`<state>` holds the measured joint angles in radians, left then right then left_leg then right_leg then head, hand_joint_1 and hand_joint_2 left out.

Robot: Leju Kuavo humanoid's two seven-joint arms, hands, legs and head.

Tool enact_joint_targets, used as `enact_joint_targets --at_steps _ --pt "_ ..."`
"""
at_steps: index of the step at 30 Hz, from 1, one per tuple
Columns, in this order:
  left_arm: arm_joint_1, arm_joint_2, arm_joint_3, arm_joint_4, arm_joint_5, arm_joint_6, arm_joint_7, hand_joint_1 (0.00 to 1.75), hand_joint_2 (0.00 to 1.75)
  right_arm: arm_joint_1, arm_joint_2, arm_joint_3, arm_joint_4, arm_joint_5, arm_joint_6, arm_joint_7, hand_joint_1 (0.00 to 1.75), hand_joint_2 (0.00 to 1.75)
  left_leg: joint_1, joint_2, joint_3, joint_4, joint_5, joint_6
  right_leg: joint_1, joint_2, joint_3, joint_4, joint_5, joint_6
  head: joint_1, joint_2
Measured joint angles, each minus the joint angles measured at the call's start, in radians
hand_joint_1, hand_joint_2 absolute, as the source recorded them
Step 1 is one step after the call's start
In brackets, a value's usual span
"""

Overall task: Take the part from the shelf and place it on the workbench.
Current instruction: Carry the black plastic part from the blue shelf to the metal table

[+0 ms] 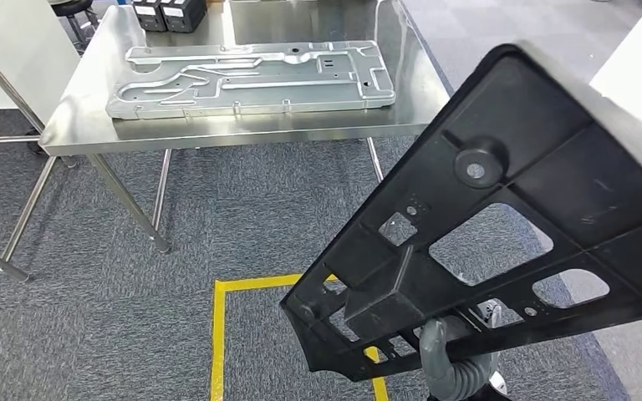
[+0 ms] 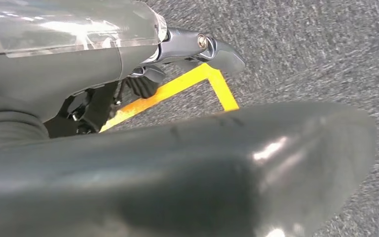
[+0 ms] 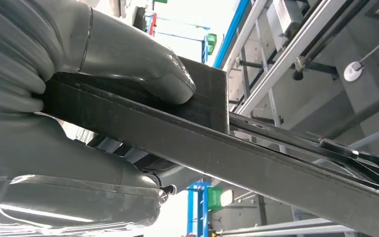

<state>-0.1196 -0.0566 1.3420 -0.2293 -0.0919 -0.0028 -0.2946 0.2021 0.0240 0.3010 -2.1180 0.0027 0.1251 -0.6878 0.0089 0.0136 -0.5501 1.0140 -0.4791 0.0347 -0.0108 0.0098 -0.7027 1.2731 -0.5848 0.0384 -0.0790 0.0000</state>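
A large black plastic part (image 1: 552,150), flat with ribs and cut-outs, hangs tilted in the air at the right of the head view. My right hand (image 1: 445,363) grips its lower edge from below. Close behind that hand, its thumb (image 3: 128,59) presses on a rib of the black part (image 3: 256,163), with the fingers under it. The steel workbench (image 1: 217,132) stands ahead and to the left, beyond a strip of carpet. My left hand (image 2: 94,64) hangs over the carpet, fingers stretched out and holding nothing.
A long silver metal plate (image 1: 251,79) lies across the workbench, and black boxes (image 1: 167,12) stand at its far edge. Yellow floor tape (image 1: 217,334) marks a corner on the grey carpet below me. A white panel (image 1: 639,71) rises at the right.
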Motion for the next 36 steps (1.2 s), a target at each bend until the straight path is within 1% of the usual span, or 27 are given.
enact_joint_targets --at_steps 1,2,4,6,8,11,12,13,15,16,17,18,19,20,21,22,24,26,27,28,30,31,32,33,34,35,36 --pt "0.000 0.000 -0.001 0.000 0.000 0.000 -0.001 0.00 0.00 0.000 0.000 0.000 0.000 0.000 -0.003 0.000 1.75 1.75 -0.001 0.001 0.000 0.000 -0.001 0.000 -0.001 -0.002 -0.011 0.024 0.000 0.000 0.000 0.000" --pt "0.000 0.000 -0.002 0.000 0.000 -0.001 -0.003 0.00 0.00 0.000 0.000 0.000 0.000 0.000 -0.007 0.000 1.75 1.75 -0.001 0.002 0.001 0.000 -0.002 0.000 -0.002 -0.003 -0.003 0.009 0.019 -0.001 0.000 0.000" --pt "-0.002 0.000 -0.007 0.000 0.000 -0.001 -0.004 0.00 0.00 -0.001 0.000 0.000 0.000 0.000 -0.016 0.000 1.75 1.75 -0.001 0.002 0.006 0.000 -0.005 -0.004 -0.001 -0.008 0.060 -0.112 0.084 -0.008 0.000 0.000" --pt "-0.004 0.000 -0.013 0.000 0.000 -0.002 -0.005 0.00 0.00 -0.005 0.000 0.002 0.000 0.000 -0.022 0.000 1.75 1.75 -0.004 0.003 0.009 0.001 -0.011 -0.013 0.005 -0.015 0.117 -0.225 0.115 -0.019 0.000 0.000" --pt "-0.006 -0.001 -0.016 0.000 0.000 -0.002 -0.005 0.00 0.00 -0.008 0.000 0.004 0.000 0.000 -0.027 0.000 1.75 1.75 -0.005 0.005 0.011 -0.001 -0.015 -0.024 0.012 -0.016 0.129 -0.255 0.110 -0.029 0.000 0.000" --pt "-0.011 0.001 -0.018 0.000 0.000 -0.002 -0.005 0.00 0.00 -0.009 0.000 0.006 0.000 0.000 -0.031 0.000 1.75 1.75 -0.005 0.009 0.014 0.013 -0.031 -0.041 0.005 -0.009 0.144 -0.268 0.110 -0.044 0.000 0.000" --pt "-0.012 0.002 -0.018 0.000 0.000 -0.002 -0.005 0.00 0.00 -0.011 0.001 0.007 -0.001 0.000 -0.033 0.000 1.75 1.75 -0.004 0.006 0.000 0.048 -0.048 -0.045 0.001 -0.008 0.152 -0.273 0.110 -0.050 0.000 0.000" --pt "-0.012 0.002 -0.018 0.000 0.000 -0.002 -0.005 0.00 0.00 -0.012 0.001 0.008 -0.001 0.000 -0.035 0.000 1.75 1.75 -0.002 0.002 -0.028 0.106 -0.072 -0.047 0.001 -0.007 0.158 -0.276 0.107 -0.054 0.000 0.000" --pt "-0.011 0.002 -0.019 0.000 0.000 -0.001 -0.004 0.00 0.00 -0.014 0.002 0.010 -0.001 0.000 -0.043 0.000 1.75 1.75 0.000 -0.002 -0.107 0.240 -0.116 -0.051 0.003 -0.005 0.168 -0.276 0.097 -0.060 0.000 0.000" --pt "-0.010 0.002 -0.019 0.000 0.000 -0.001 -0.004 0.00 0.00 -0.014 0.002 0.010 -0.001 0.000 -0.047 0.000 1.75 1.75 0.001 -0.003 -0.136 0.280 -0.117 -0.051 0.005 -0.002 0.174 -0.276 0.091 -0.060 0.000 0.000" --pt "-0.009 0.002 -0.019 0.000 0.000 0.000 -0.004 0.00 0.00 -0.014 0.002 0.012 0.000 0.000 -0.051 0.000 1.75 1.75 0.001 -0.003 -0.147 0.280 -0.096 -0.050 0.007 0.002 0.183 -0.276 0.084 -0.060 0.000 0.000" --pt "-0.008 0.002 -0.019 0.000 0.001 0.001 -0.004 0.00 0.00 -0.014 0.002 0.014 0.000 0.000 -0.054 0.000 1.75 1.75 0.001 -0.004 -0.140 0.241 -0.056 -0.047 0.008 0.004 0.195 -0.276 0.076 -0.059 0.000 0.000" --pt "-0.008 0.002 -0.019 0.000 0.001 0.002 -0.003 0.00 0.00 -0.014 0.002 0.016 0.000 0.000 -0.056 0.000 1.75 1.75 0.000 -0.004 -0.119 0.175 -0.007 -0.043 0.009 0.007 0.208 -0.276 0.067 -0.058 0.000 0.000" --pt "-0.008 0.003 -0.019 0.000 0.001 0.002 -0.003 0.00 0.00 -0.014 0.002 0.018 0.000 0.000 -0.059 0.000 1.75 1.75 -0.002 -0.005 -0.095 0.114 0.028 -0.038 0.011 0.008 0.218 -0.276 0.057 -0.055 0.000 0.000" --pt "-0.008 0.003 -0.019 0.000 0.001 0.002 -0.002 0.00 0.00 -0.015 0.002 0.020 0.000 0.000 -0.061 0.000 1.75 1.75 -0.005 -0.005 -0.074 0.063 0.045 -0.033 0.012 0.009 0.225 -0.275 0.049 -0.050 0.000 0.000" --pt "-0.009 0.003 -0.019 0.000 0.000 0.003 -0.002 0.00 0.00 -0.015 0.002 0.021 0.000 0.000 -0.063 0.000 1.75 1.75 -0.009 -0.005 -0.060 0.033 0.048 -0.029 0.012 0.011 0.230 -0.277 0.043 -0.045 0.000 0.000" --pt "-0.010 0.004 -0.020 0.000 0.000 0.004 -0.002 0.00 0.00 -0.016 0.002 0.024 -0.001 -0.001 -0.064 0.000 1.75 1.75 -0.012 -0.005 -0.046 0.012 0.032 -0.019 0.011 0.013 0.237 -0.274 0.041 -0.033 0.000 0.000" --pt "-0.010 0.004 -0.022 0.000 0.000 0.006 -0.002 0.00 0.00 -0.016 0.001 0.026 -0.005 -0.001 -0.063 0.000 1.75 1.75 -0.008 -0.006 -0.028 -0.001 0.025 -0.009 0.008 0.008 0.227 -0.240 0.045 -0.024 0.000 0.000" --pt "-0.010 0.004 -0.023 0.000 0.000 0.007 -0.002 0.00 0.00 -0.017 0.001 0.026 -0.008 -0.001 -0.063 0.000 1.75 1.75 -0.007 -0.007 -0.017 -0.006 0.021 -0.004 0.007 0.005 0.203 -0.198 0.040 -0.020 0.000 0.000" --pt "-0.010 0.004 -0.024 0.000 0.000 0.008 -0.002 0.00 0.00 -0.017 0.001 0.026 -0.010 -0.001 -0.063 0.000 1.75 1.75 -0.005 -0.007 -0.006 -0.010 0.015 0.000 0.005 0.003 0.164 -0.138 0.028 -0.015 0.000 0.000" --pt "-0.010 0.004 -0.025 0.000 0.000 0.010 -0.003 0.00 0.00 -0.016 0.001 0.026 -0.011 -0.002 -0.063 0.000 1.75 1.75 -0.005 -0.006 0.013 -0.012 -0.003 0.002 0.001 -0.001 0.067 -0.013 -0.019 -0.006 0.000 0.000" --pt "-0.010 0.004 -0.025 0.000 0.000 0.010 -0.003 0.00 0.00 -0.016 0.001 0.026 -0.011 -0.002 -0.063 0.000 1.75 1.75 -0.004 -0.007 0.026 -0.012 -0.013 0.001 -0.001 -0.002 0.028 0.022 -0.038 -0.003 0.000 0.000" --pt "-0.009 0.004 -0.025 0.000 0.000 0.011 -0.003 0.00 0.00 -0.015 0.001 0.026 -0.011 -0.002 -0.063 0.000 1.75 1.75 -0.004 -0.007 0.040 -0.012 -0.025 0.000 -0.002 -0.003 0.005 0.024 -0.041 0.000 0.000 0.000" --pt "-0.008 0.004 -0.026 0.000 0.000 0.011 -0.003 0.00 0.00 -0.015 0.001 0.026 -0.011 -0.002 -0.063 0.000 1.75 1.75 -0.003 -0.007 0.058 -0.012 -0.037 -0.002 -0.003 -0.005 -0.002 -0.005 -0.022 0.000 0.000 0.000" --pt "-0.008 0.003 -0.026 0.000 0.000 0.011 -0.003 0.00 0.00 -0.015 0.001 0.026 -0.012 -0.002 -0.063 0.000 1.75 1.75 -0.002 -0.008 0.075 -0.012 -0.051 -0.005 -0.003 -0.006 0.003 -0.061 0.022 -0.001 0.000 0.000" --pt "-0.008 0.003 -0.026 0.000 0.000 0.011 -0.003 0.00 0.00 -0.015 0.001 0.026 -0.012 -0.002 -0.063 0.000 1.75 1.75 -0.002 -0.008 0.092 -0.012 -0.064 -0.009 -0.002 -0.009 0.011 -0.127 0.086 -0.004 0.000 0.000" --pt "-0.008 0.002 -0.026 0.000 0.000 0.011 -0.003 0.00 0.00 -0.015 0.001 0.026 -0.011 -0.001 -0.063 0.000 1.75 1.75 -0.002 -0.008 0.104 -0.013 -0.077 -0.013 0.000 -0.012 0.019 -0.178 0.133 -0.009 0.000 0.000"
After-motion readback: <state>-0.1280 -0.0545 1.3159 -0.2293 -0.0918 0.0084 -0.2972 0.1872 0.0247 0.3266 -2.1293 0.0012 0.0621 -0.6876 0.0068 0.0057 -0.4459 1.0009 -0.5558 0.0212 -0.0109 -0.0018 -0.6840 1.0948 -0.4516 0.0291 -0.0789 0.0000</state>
